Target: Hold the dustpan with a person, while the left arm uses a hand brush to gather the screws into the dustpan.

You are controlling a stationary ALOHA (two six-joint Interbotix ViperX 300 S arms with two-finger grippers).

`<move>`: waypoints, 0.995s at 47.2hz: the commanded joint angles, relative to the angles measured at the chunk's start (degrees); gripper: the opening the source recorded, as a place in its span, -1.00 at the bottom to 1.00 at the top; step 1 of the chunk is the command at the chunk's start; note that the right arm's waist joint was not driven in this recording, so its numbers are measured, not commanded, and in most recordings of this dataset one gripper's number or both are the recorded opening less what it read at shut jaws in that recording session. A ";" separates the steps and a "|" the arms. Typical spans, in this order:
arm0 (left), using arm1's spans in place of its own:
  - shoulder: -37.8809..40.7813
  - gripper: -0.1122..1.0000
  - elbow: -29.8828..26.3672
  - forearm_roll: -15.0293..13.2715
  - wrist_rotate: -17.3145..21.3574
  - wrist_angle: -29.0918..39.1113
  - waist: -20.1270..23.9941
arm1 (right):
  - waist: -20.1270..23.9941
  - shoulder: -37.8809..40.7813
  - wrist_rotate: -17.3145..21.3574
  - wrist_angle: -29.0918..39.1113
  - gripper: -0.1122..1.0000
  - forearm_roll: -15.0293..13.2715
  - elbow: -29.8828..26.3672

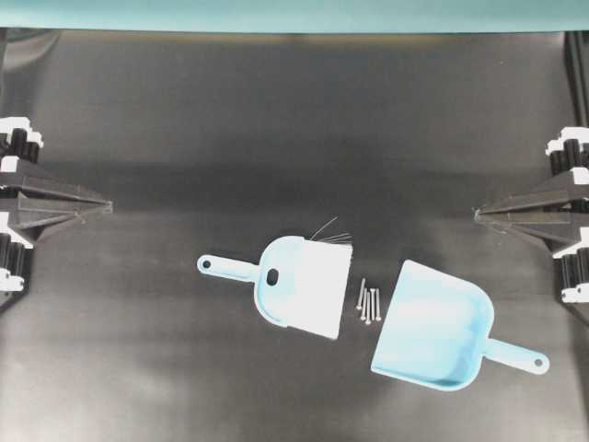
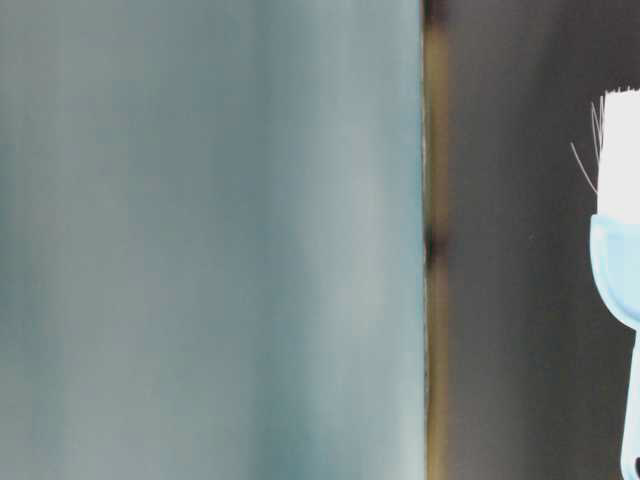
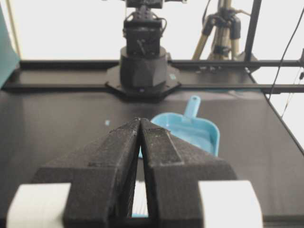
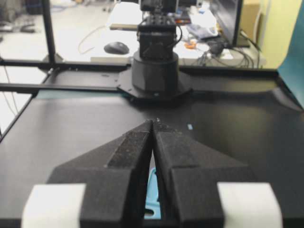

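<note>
The screws (image 1: pixel 368 304) lie in a tight group on the black table (image 1: pixel 184 138), in the narrow gap between the hand brush (image 1: pixel 304 285) and the dustpan (image 1: pixel 433 327). The bristles of the brush face the screws and its thin handle points toward the left gripper (image 1: pixel 109 206). The mouth of the dustpan opens toward the screws, and its handle points away, toward the side of the right gripper (image 1: pixel 477 215).

Both grippers hover high above the table near its side edges, well apart from these things, each with its jaws pressed together and holding nothing. No person's hand is visible in any view.

I judge that the task has not started yet: nothing is grasped and no screw is inside the pan. The next move probably calls for the left gripper to spread its jaws, travel forward and slightly toward the near edge, and take the brush handle.
</note>
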 commanded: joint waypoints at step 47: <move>53.44 0.30 1.14 2.55 0.35 -40.34 0.44 | 0.00 -22.06 2.37 18.28 -0.82 0.18 10.99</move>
